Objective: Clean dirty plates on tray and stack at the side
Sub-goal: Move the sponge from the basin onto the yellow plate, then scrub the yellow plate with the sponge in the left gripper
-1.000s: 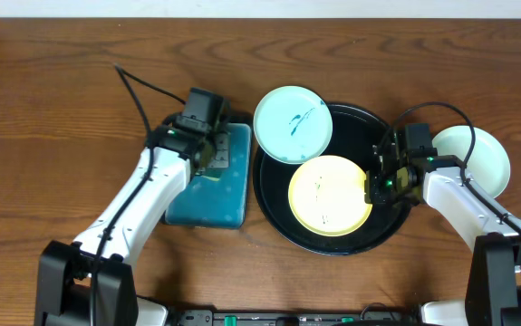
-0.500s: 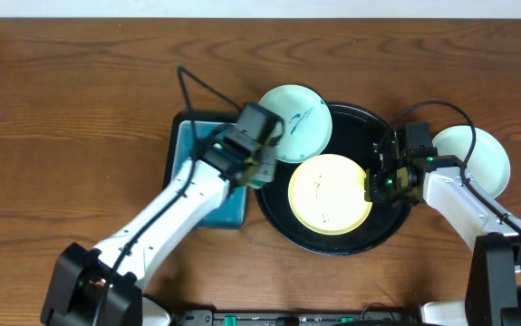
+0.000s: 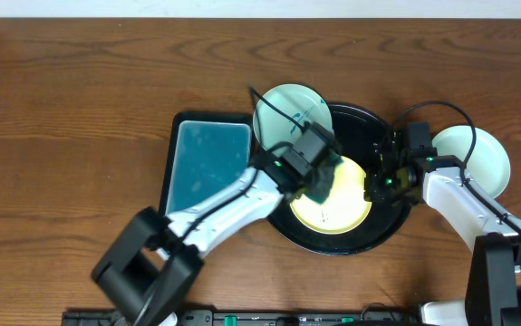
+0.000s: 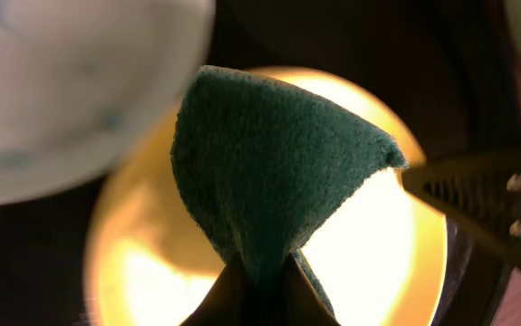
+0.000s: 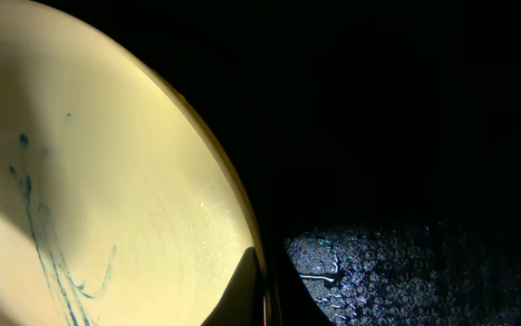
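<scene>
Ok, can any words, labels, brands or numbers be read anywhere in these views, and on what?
None: no view shows readable text.
The teal marks on the yellow plate and on the mint-white plate overlapping the tray's rim are scribbles, not letters.
The green sponge, black tray and teal basin bear no label.

Brown wooden table (image 3: 70, 109) bearing, centre frame: teal basin (image 3: 197, 163) left, black tray (image 3: 358, 134), pale plate (image 3: 482, 154) right.
</scene>
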Controlling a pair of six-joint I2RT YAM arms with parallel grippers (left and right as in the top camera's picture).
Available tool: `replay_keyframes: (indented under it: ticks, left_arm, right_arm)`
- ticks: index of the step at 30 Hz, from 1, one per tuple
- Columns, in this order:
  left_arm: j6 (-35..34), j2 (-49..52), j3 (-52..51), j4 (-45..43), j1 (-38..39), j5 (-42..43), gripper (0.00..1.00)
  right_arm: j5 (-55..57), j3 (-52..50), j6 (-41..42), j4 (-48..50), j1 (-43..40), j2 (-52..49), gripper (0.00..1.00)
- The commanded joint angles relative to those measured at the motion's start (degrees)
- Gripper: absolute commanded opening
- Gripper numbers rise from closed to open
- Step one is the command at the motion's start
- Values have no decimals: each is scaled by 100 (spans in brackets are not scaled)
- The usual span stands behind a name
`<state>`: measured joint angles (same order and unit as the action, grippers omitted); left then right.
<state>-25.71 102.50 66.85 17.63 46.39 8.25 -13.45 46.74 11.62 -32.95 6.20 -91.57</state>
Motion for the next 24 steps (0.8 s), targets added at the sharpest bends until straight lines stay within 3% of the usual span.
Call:
replay_keyframes:
  ticks: [1, 13, 18, 24]
  left_arm:
    - [-101, 205, 136, -96, 214, 188, 8]
    - [-249, 911, 136, -96, 693, 278, 8]
    - [-275, 964, 136, 11, 455, -542, 7]
    - [-866, 964, 136, 105, -170, -634, 7]
  right_arm:
    - [13, -42, 122, 17, 66, 48, 1]
    - [13, -42, 122, 15, 68, 48, 1]
    - [13, -44, 120, -46, 68, 48, 1]
    - [15, -72, 120, -57, 66, 48, 1]
